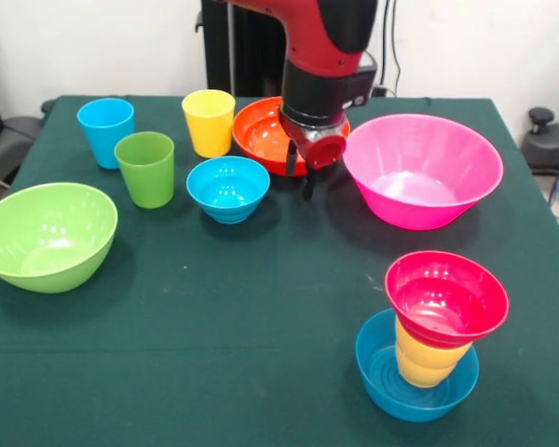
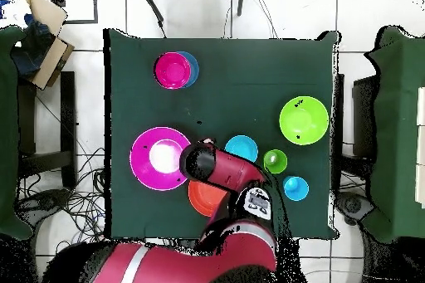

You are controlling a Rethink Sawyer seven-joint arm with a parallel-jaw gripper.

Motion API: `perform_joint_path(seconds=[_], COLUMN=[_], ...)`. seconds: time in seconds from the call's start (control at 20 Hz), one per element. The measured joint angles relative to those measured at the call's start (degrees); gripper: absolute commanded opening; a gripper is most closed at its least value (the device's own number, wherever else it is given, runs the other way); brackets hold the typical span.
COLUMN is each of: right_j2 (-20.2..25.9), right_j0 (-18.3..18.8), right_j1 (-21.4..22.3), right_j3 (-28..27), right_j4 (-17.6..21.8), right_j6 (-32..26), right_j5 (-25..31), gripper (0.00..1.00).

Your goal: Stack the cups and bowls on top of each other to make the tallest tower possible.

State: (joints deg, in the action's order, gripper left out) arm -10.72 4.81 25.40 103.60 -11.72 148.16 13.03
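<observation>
While the arm hangs over the far middle of the surface [image 1: 214, 326], the things lie spread from left to right. At the near left sits the lime green bowl [image 1: 47, 235]. Behind it stand the light blue cup [image 1: 105, 130] and the green cup [image 1: 146, 168], then the yellow cup [image 1: 209, 121], with a small blue bowl [image 1: 227, 188] just in front of it. Next comes the orange bowl [image 1: 265, 135], partly hidden by the pincer [image 1: 300, 177], whose two dark tips point down at the bowl's near rim, set narrowly apart and holding nothing. To the right is the large pink bowl [image 1: 421, 169]. At the near right stands the start of the tower [image 1: 433, 340]: a second blue bowl, a squat yellow-orange cup in it, and the small red bowl on top, leaning a little.

The step in hand looks like taking the orange bowl, likely as a wide base. To do it well, the tips should straddle the rim, one inside and one outside the wall, close firmly, and lift straight up to clear the yellow cup and pink bowl close by.
</observation>
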Motion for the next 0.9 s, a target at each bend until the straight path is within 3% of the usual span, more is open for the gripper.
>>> perform_joint_path(seconds=[0.5, 0.9], right_j2=[-3.64, -4.06], right_j0=[-4.04, -4.76], right_j1=[6.09, 6.99], right_j3=[1.32, 1.38], right_j4=[-0.45, -2.98], right_j6=[0.0, 0.0], right_j5=[2.71, 3.64], gripper=[1.0, 1.0])
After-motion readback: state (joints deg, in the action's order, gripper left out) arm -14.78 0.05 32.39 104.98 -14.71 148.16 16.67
